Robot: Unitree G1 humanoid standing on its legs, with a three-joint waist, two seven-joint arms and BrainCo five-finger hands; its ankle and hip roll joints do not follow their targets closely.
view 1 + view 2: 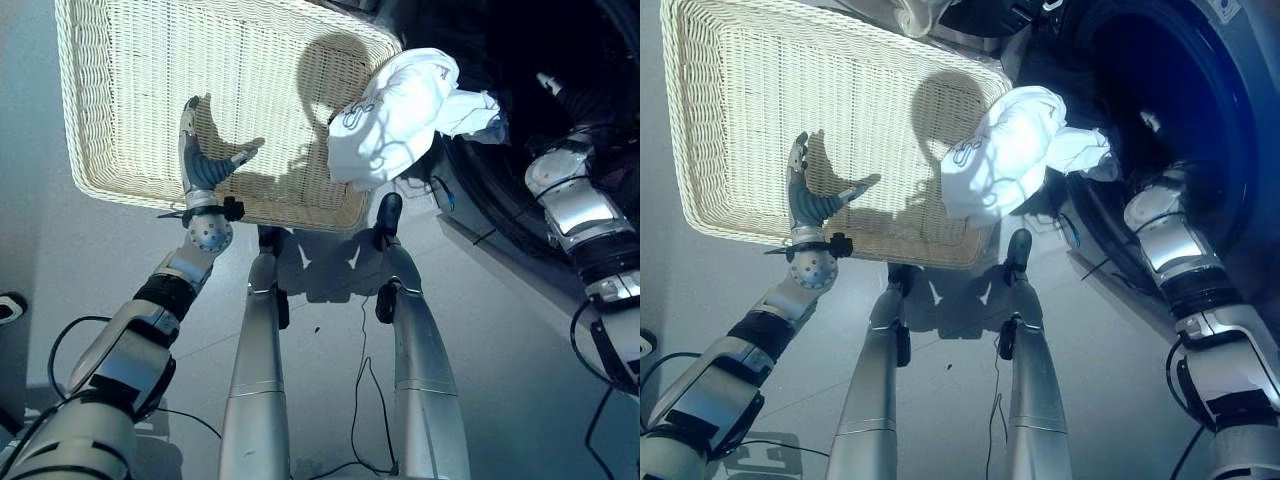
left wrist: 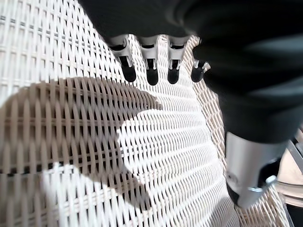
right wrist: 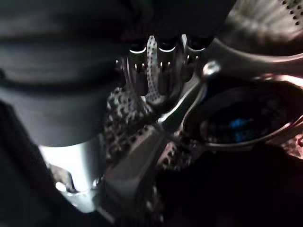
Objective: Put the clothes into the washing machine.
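Take the wicker basket [image 1: 120, 90] as your landmark. Your left hand [image 1: 203, 160] is hovering over the basket's interior, fingers [image 2: 150, 71] straight and relaxed, thumb spread, holding nothing; in the left wrist view bare weave is running out past the fingertips in every direction. You are getting open floor [image 1: 40, 260] left of the basket and nearer than its rim.

To the right, the white garment [image 1: 400, 110] is draping over the basket's right near corner. Its bunched bulk is lying on the corner while a narrower end is reaching rightward and slightly away, toward the dark opening of the washing machine [image 1: 1180, 110]. So its long axis is running from the basket's corner to the machine's mouth. You cannot tell whether the far end is touching the door rim.

Further right of the basket, your right arm is reaching into the machine's opening. The right hand [image 3: 156, 71] is showing in the right wrist view against the perforated metal drum [image 3: 128, 118], fingers pointing inward; they are open.
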